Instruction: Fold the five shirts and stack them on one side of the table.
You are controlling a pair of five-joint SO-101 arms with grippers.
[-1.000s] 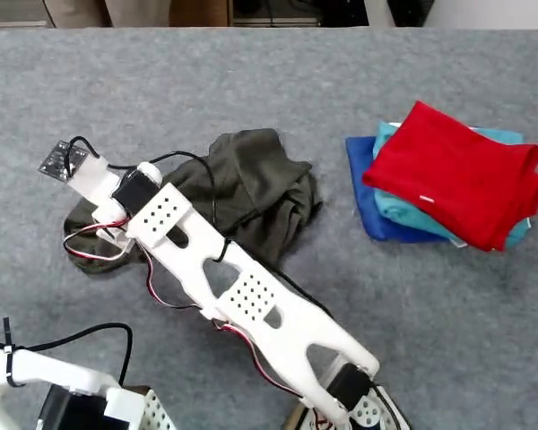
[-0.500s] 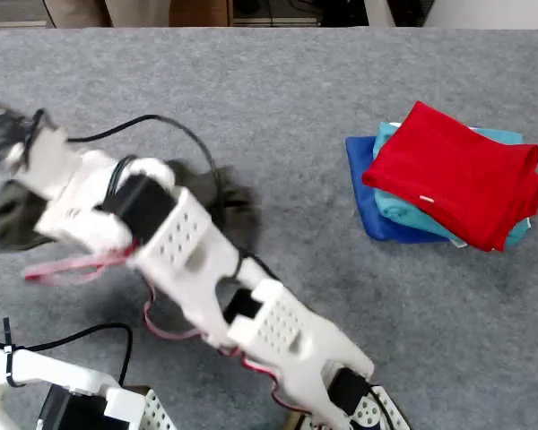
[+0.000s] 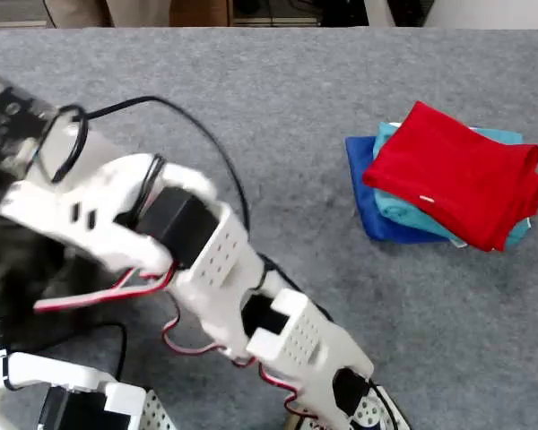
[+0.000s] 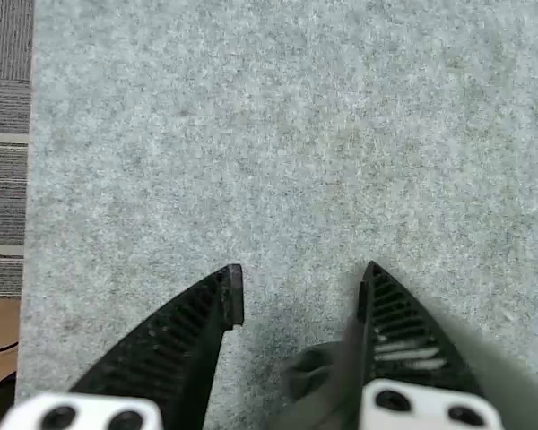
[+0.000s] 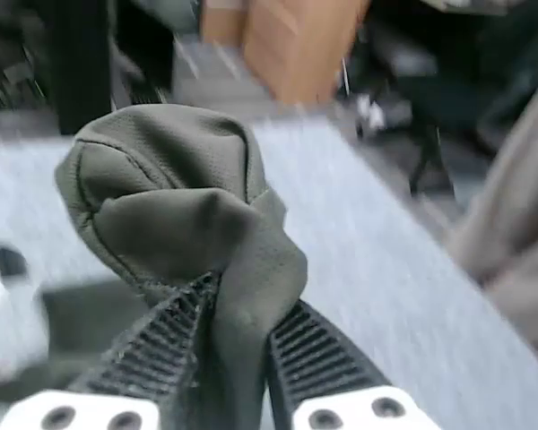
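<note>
Right gripper [image 5: 244, 309]: closed tight on a bunch of the olive shirt [image 5: 184, 206]. The cloth bulged in a rounded lump past the fingertips, with grey table behind it.
Right arm [image 3: 224, 260]: ran from its base at the near edge, right of centre, across to the left part of the table [image 3: 278, 98]. Its wrist end was smeared.
Olive shirt [image 3: 13, 269] from above: a dark patch under the arm's wrist at the left edge, probably the same shirt hanging down. Could not tell how much of it touched the table.
Left gripper [image 4: 300, 291]: fingers spread apart, pointed down at bare table near its edge. A scrap of olive cloth sat just beside one finger.
Left arm [image 3: 63, 399]: low in the near-left corner.
Stack: three folded shirts on the right side of the table, well apart from both arms.
Red shirt [image 3: 453, 175]: on top, lying at a slight angle.
Teal shirt [image 3: 403, 210]: between red and blue, edges showing.
Blue shirt [image 3: 360, 193]: at the bottom, sticking out toward the middle of the table.
Floor [image 4: 4, 179]: striped carpet beyond the table edge.
</note>
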